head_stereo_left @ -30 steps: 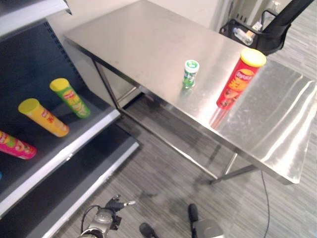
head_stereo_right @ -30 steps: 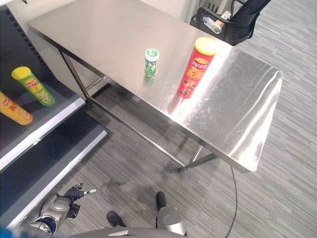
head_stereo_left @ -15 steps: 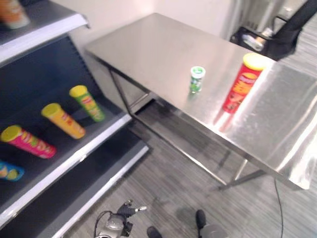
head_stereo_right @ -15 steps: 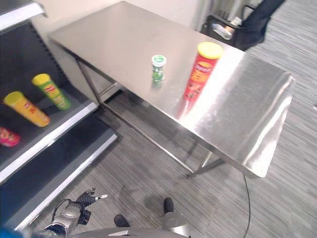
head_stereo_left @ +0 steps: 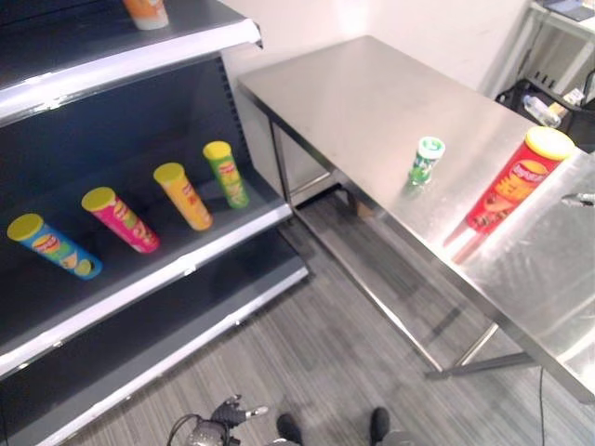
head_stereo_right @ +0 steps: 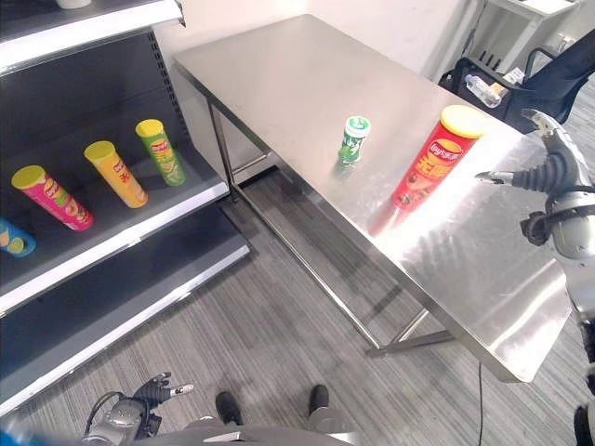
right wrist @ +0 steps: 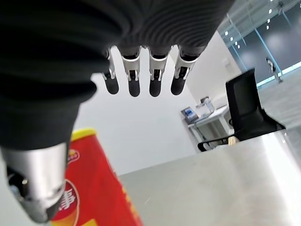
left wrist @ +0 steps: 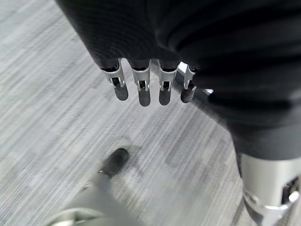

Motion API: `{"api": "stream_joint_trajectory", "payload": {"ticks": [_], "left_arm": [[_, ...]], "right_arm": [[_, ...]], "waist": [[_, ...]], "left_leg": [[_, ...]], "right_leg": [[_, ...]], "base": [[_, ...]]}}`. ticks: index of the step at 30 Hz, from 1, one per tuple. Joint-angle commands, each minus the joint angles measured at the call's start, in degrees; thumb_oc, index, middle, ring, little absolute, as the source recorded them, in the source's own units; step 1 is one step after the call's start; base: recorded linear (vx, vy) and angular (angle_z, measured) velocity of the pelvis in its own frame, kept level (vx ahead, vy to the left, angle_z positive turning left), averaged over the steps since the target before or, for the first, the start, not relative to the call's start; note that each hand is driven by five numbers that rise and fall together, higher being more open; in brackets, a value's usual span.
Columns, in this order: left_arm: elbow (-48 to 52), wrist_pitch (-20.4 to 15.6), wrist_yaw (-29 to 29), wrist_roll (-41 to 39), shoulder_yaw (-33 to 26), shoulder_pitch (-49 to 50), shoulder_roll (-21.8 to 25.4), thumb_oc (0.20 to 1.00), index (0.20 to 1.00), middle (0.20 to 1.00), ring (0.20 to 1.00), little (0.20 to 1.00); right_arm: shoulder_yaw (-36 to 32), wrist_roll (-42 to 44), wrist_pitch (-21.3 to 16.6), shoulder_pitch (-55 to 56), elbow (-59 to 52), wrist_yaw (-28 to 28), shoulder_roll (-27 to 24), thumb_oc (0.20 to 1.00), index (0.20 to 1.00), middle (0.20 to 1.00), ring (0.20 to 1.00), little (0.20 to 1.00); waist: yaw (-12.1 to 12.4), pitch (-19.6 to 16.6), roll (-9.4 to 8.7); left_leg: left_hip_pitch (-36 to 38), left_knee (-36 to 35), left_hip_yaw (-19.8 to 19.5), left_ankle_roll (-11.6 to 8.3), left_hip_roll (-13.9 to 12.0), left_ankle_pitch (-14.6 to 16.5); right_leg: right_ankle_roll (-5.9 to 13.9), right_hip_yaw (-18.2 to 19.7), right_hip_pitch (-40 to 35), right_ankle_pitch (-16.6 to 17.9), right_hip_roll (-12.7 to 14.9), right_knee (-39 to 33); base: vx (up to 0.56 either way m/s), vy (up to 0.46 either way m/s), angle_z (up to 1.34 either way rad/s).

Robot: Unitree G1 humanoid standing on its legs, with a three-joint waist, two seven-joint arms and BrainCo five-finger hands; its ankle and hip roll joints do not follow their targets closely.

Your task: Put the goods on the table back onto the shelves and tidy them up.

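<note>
Since the earlier frame the right hand (head_stereo_right: pixel 548 172) has risen into view at 3 o'clock of the red can (head_stereo_right: pixel 427 170), apart from it, fingers (right wrist: pixel 134 82) relaxed and holding nothing. The red can and small green can (head_stereo_right: pixel 352 138) stand upright on the table (head_stereo_right: pixel 279 74). Four cans stand on the shelf (head_stereo_left: pixel 177 269). The left hand (head_stereo_right: pixel 139 398) hangs low at 7 o'clock, fingers relaxed, holding nothing.

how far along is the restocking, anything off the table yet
Four tall cans already stand on the middle shelf: blue, pink, yellow and green. Nothing is in hand: the right hand is raised, open, beside the red can; the left hand hangs low over the floor, empty. Left to shelve: the red can and the small green can, both upright on the table.
</note>
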State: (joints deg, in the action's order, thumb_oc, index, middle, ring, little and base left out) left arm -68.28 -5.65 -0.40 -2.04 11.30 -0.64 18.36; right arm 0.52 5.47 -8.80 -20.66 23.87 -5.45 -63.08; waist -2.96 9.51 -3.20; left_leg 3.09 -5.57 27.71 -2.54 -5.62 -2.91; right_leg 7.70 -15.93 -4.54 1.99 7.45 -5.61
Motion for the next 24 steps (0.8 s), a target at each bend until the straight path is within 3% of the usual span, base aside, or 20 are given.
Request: {"api": "stream_joint_trajectory", "payload": {"ticks": [1, 24], "left_arm": [[-2.6, -0.2, -0.2, -0.2, 0.1, -2.5, 0.2, 1.000, 1.000, 1.000, 1.000, 1.000], [-2.5, 0.0, 0.1, -1.1, 1.0, -0.8, -0.2, 1.000, 1.000, 1.000, 1.000, 1.000]], "right_arm": [[-0.9, 4.5, -1.9, -3.2, -0.6, 0.6, -2.4, 1.000, 1.000, 1.000, 1.000, 1.000], [8.1, 7.7, -0.5, -13.8, 8.7, 0.8, -1.6, 1.000, 1.000, 1.000, 1.000, 1.000]], "waist": [[1.9, -0.6, -0.47], [3.9, -1.4, 0.29]], "left_leg": [[1.1, 1.2, 0.5, -7.91, -5.7, -3.2], [1.3, 1.0, -1.0, -8.30, -5.7, -3.7]], "right_leg": [[3.24, -3.0, 1.3, -4.8, 2.9, 7.4], [2.85, -5.4, -0.9, -4.8, 2.5, 6.4]], "base": [[0.09, -0.031, 0.28], [0.01, -0.013, 0.04]]}}
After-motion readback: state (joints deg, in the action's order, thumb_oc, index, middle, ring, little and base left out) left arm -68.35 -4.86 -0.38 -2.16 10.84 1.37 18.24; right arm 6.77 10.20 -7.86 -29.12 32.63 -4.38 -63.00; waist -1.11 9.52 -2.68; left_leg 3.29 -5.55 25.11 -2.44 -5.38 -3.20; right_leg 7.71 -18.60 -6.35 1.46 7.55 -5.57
